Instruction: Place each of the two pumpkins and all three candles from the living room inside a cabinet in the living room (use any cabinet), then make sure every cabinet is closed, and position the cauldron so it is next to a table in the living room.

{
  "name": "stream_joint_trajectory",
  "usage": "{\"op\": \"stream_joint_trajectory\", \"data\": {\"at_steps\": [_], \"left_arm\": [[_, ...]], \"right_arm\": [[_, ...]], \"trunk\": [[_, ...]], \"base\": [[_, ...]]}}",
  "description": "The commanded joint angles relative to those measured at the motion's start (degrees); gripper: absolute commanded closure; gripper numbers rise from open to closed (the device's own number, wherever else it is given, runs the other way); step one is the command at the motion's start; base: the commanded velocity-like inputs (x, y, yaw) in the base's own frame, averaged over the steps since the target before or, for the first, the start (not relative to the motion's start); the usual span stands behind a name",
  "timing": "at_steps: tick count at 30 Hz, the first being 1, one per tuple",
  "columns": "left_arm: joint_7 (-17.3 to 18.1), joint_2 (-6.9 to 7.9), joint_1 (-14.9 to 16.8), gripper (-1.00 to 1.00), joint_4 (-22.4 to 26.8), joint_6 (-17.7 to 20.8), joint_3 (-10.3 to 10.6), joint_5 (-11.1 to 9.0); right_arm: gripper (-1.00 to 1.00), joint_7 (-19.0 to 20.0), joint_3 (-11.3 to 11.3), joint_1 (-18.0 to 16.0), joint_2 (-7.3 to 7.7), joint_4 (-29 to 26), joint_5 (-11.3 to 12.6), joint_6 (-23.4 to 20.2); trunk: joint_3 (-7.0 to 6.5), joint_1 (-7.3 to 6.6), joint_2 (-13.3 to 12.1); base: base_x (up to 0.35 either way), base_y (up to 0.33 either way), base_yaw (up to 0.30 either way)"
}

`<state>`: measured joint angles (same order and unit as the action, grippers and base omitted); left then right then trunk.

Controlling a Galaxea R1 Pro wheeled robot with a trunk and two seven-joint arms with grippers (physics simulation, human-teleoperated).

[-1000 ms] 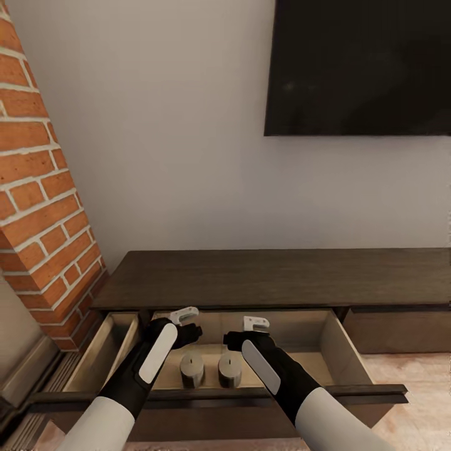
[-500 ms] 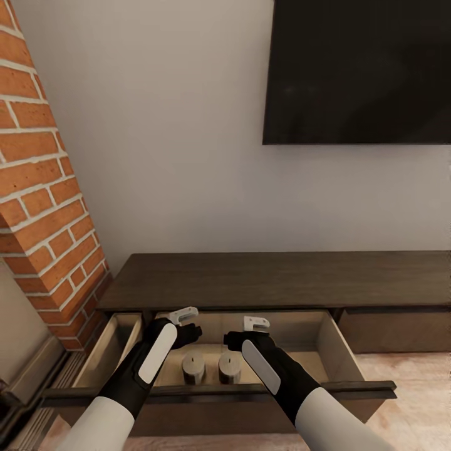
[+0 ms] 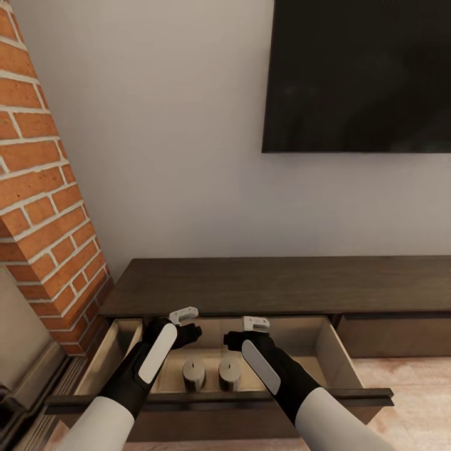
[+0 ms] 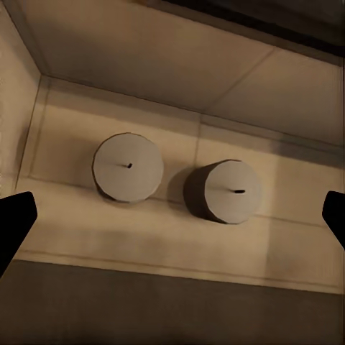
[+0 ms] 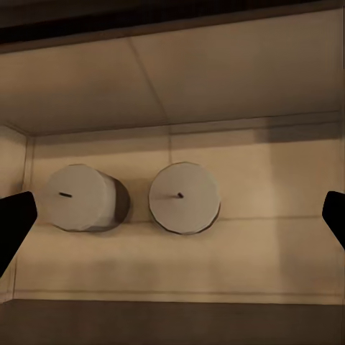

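Black-fingered, the left tool point(image 3: 185, 321) and the right tool point(image 3: 250, 329) hang at lower centre of the head view, both spread wide and empty, over the open drawer point(image 3: 332, 351) of the dark-brown cabinet point(image 3: 282, 285). Below and between them two candles point(image 3: 193, 373) point(image 3: 229, 372) stand upright side by side, just apart, on its pale floor. Brick fireplace point(image 3: 44, 207) at left, black screen point(image 3: 357, 75) at upper right

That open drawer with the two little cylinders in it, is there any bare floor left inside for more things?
Yes. The drawer floor is bare between the right candle and the right wall, and behind both candles toward the back. It is crowded mid-front, where the left candle stands close beside the other, under the left gripper and right gripper.
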<state>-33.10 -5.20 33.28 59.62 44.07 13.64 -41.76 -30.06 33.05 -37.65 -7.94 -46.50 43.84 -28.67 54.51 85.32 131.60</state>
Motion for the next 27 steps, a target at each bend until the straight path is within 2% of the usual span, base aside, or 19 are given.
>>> {"op": "stream_joint_trajectory", "data": {"at_steps": [1,27], "left_arm": [[-0.58,0.01,0.03,-1.00,0.06,0.05,0.08,-0.60],[-0.56,0.09,0.03,-1.00,0.06,0.05,0.15,-0.51]], "right_arm": [[-1.00,-0.52,0.18,-0.05,0.03,-0.08,0.49,-0.07],[-1.00,-0.28,0.18,-0.05,0.03,-0.69,0.37,0.01]], "trunk": [[-0.13,-0.24,-0.39],[-4.79,-5.95,-10.82]], "base": [[0.000,0.000,0.000],[0.000,0.000,0.000]]}}
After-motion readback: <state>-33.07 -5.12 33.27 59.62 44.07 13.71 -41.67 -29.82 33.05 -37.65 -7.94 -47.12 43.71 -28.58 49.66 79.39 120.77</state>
